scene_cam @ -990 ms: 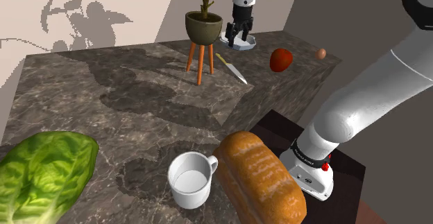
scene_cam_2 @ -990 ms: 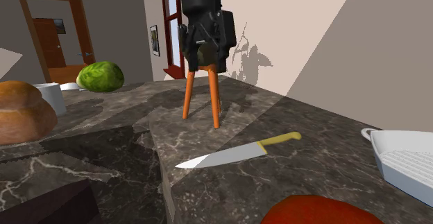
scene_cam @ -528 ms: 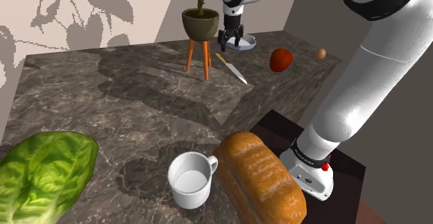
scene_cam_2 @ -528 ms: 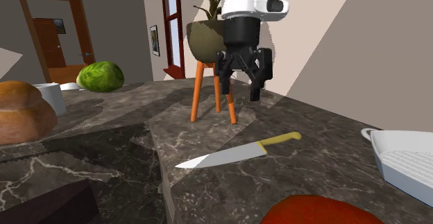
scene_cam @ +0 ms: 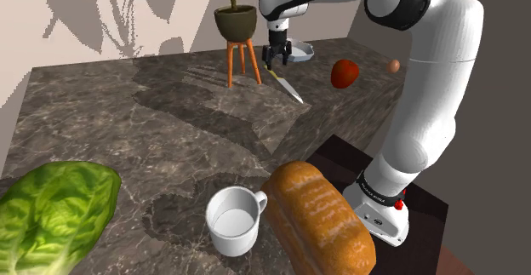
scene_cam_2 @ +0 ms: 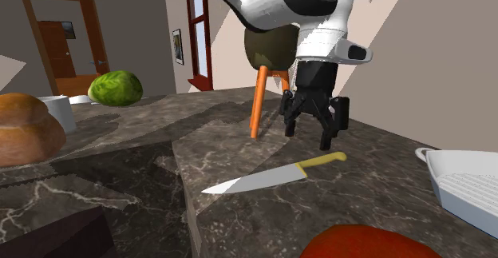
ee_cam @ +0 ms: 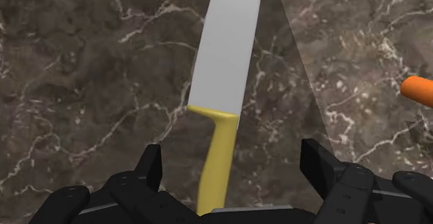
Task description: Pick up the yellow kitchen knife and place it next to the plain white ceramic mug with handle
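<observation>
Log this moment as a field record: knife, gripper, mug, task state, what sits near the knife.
knife: yellow-handled kitchen knife with grey blade, lying flat on the dark marble counter
gripper: black two-finger gripper, fingers open, above the knife's handle, not touching it
mug: plain white mug with handle, upright beside the brown bread loaf, at the counter's other end from the knife
task state: knife not yet grasped
near knife: red tomato; potted plant on orange-legged stand

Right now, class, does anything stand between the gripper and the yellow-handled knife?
Nothing visible does. The gripper hangs open above the knife, its fingers either side of the yellow handle, not touching it.
</observation>
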### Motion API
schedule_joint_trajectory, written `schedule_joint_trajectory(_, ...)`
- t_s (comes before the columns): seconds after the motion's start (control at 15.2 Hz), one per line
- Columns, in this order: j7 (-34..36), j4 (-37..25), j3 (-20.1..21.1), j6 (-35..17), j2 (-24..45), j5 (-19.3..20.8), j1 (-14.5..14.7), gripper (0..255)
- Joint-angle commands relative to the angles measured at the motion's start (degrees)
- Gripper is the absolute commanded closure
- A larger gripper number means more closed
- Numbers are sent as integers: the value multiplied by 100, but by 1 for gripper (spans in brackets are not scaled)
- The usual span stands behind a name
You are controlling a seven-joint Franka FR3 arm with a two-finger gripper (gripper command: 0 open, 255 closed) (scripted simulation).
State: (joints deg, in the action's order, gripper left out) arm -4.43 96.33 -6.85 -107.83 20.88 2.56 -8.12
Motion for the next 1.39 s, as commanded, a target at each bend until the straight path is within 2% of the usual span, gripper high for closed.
schedule_joint_trajectory(0.0, 8, 17, 0, -104, 109, -17, -10, 0)
schedule_joint_trajectory(0.4, 8, 338, -2, -507, 191, -19, -26, 0)
schedule_joint_trajectory(0.86, 8, 336, -2, -506, 192, -19, -26, 0)
schedule_joint_trajectory(0.92, 8, 336, -2, -506, 192, -19, -26, 255)
schedule_joint_trajectory(1.32, 7, 333, -2, -504, 193, -19, -26, 255)
